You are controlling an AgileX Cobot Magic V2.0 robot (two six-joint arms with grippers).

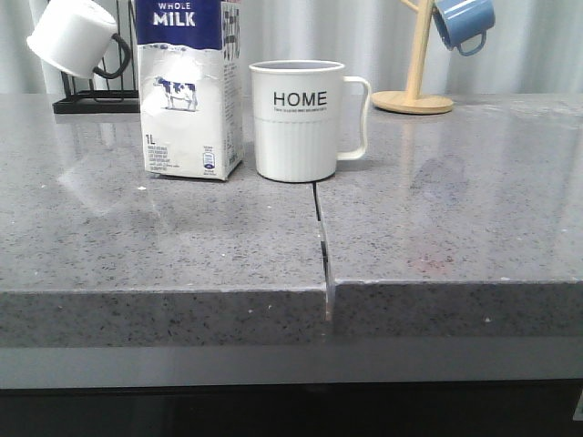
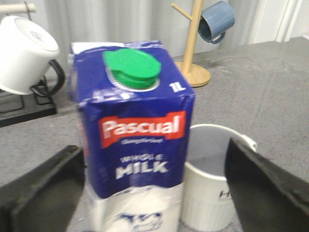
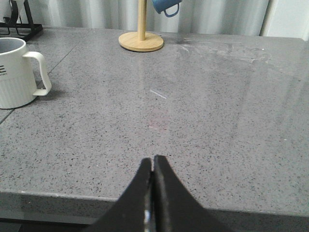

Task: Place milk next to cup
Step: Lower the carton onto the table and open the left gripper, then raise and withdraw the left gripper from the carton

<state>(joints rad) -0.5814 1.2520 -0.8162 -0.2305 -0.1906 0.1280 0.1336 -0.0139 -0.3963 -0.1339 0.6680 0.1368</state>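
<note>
The milk [image 1: 187,100], a tall white carton with a blue top and a cow picture, stands upright on the grey table, just left of the cup [image 1: 298,123]. The cup is a ribbed off-white mug lettered "HOME" with its handle to the right. A narrow gap separates them. In the left wrist view my left gripper [image 2: 152,193] is wide open, with the milk [image 2: 137,140] and the cup [image 2: 207,193] between its fingers [image 2: 38,193]; neither finger presses the carton. My right gripper [image 3: 153,162] is shut and empty over the table's front edge, with the cup [image 3: 14,72] far off. Neither gripper shows in the front view.
A white mug [image 1: 73,35] hangs on a black rack [image 1: 91,100] behind the milk. A wooden mug tree [image 1: 414,91] with a blue mug [image 1: 465,20] stands at the back right. A seam [image 1: 323,246] runs across the table below the cup.
</note>
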